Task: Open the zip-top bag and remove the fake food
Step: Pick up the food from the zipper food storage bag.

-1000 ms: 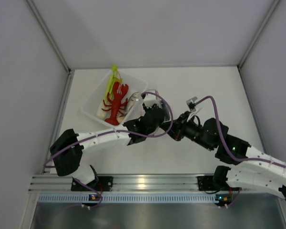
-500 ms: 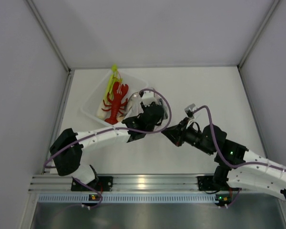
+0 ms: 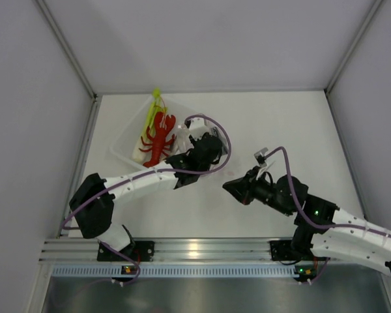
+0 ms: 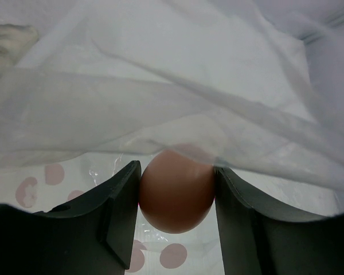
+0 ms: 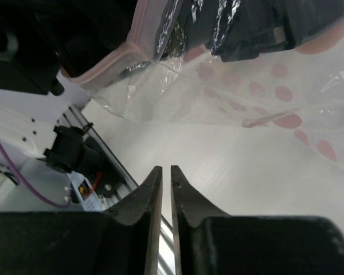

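Left wrist view: the left gripper [image 4: 176, 175] pinches the pinkish-beige round piece [image 4: 176, 200] between both fingers, inside the folds of the zip-top bag [image 4: 160, 86], whose dotted film drapes over the fingertips. From above, this sits just beside the right edge of the clear tray [image 3: 122, 147], which holds the red lobster [image 3: 159, 138] and the leek [image 3: 150, 112]. The right gripper [image 5: 166, 177], pressed together on nothing, hangs apart from the bag's pink zip strip [image 5: 112, 63], over bare table [image 3: 287, 124].
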Controlling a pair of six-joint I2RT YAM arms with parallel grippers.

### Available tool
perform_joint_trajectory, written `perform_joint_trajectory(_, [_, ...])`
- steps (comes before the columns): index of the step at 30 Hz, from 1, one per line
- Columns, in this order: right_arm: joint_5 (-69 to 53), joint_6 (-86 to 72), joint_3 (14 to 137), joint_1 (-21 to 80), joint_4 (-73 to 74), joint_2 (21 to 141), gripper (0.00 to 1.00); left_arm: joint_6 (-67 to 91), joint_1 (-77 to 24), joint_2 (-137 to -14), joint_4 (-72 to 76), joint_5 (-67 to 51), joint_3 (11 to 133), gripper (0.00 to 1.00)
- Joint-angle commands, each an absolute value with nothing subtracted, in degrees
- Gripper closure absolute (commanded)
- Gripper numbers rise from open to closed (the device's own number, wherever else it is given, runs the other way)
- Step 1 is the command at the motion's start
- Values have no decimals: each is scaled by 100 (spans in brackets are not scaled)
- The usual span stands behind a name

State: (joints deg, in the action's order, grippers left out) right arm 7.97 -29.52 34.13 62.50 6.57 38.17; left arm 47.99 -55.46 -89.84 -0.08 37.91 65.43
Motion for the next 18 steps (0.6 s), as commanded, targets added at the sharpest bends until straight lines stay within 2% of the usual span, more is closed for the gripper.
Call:
perform_joint_trajectory(1, [1352,-4048,3515,6328,255,3516,86,5080,-5572,-8930,167,3832,6530,100])
perform_joint_trajectory(4, [1616,-4305,3796,6319,448,3647,79,5080,-5625,-8956,228,3841,6530,100])
perform_joint_trajectory(18, [1397,-4983,4342,6495,53,4280,71,5510,-5801,-8859,255,4596,6293,100])
